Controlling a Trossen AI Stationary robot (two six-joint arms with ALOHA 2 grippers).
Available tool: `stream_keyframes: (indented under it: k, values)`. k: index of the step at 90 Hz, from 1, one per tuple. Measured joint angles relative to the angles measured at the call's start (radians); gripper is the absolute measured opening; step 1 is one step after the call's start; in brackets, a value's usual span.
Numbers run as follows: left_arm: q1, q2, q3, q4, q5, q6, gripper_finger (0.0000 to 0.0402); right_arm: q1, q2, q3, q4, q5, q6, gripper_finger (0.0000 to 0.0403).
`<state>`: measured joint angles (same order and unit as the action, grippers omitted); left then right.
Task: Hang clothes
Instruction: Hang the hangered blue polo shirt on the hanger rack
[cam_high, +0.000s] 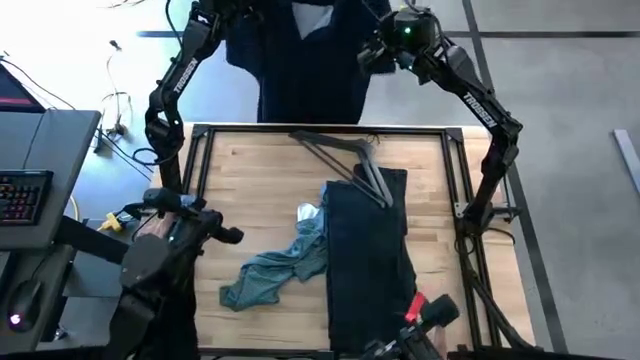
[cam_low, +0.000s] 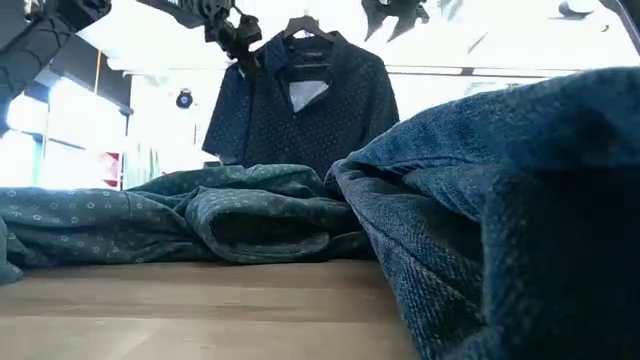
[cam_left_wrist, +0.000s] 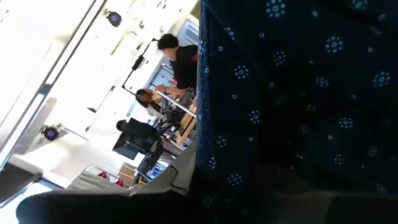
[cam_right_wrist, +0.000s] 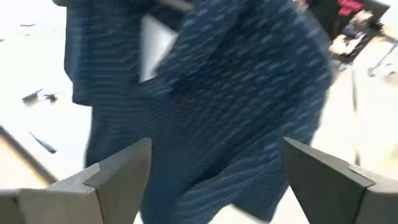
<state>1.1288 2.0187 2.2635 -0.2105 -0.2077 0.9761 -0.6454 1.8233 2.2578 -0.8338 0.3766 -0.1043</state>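
1. Navy shirt (cam_low: 300, 105) hangs on a hanger beyond the table's far edge, collar up, body draping free. This garment looks about done.
2. L gripper (cam_low: 240, 35) is up high at the shirt's shoulder, touching or just beside the fabric. Its wrist view is half filled w/ dotted cloth. Can't tell if it's clenched or released.
3. R gripper (cam_right_wrist: 211, 180) is also raised past the far edge, by the shirt's other shoulder. Fingers (cam_right_wrist: 118, 174) are spread wide, holding nothing, shirt right in front.
4. Teal shirt (cam_high: 275, 265) lies crumpled on the table (cam_high: 250, 170), left of centre, touching the black piece.
5. Black piece (cam_high: 370, 260) lies flat and long, centre-right, reaching the near edge.
6. Spare hanger (cam_high: 345, 160) lies on the table near the far edge, one end on top of the black piece.
7. Step, as I judge it: finishing the navy hang, arms about to let go.
8. Next: L must clear the shoulder w/o dragging the shirt off, then both arms come down to the spare hanger and the teal shirt.
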Motion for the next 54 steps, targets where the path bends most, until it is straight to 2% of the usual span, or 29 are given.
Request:
stream_keyframes:
  k: [22, 41, 54]
  values:
    - [0.023, 0.052, 0.003, 0.061, -0.003, -0.022, 0.0055, 0.054, 0.000, 0.000, -0.064, -0.007, 0.062, 0.0327]
    - [0.030, 0.129, 0.091, 0.065, -0.003, -0.051, 0.0055, 0.085, 0.001, 0.000, -0.110, -0.011, 0.098, 0.0326]
    - [0.028, 0.132, 0.090, 0.050, 0.040, -0.024, 0.0055, 0.093, 0.002, 0.000, -0.120, -0.011, 0.100, 0.0326]
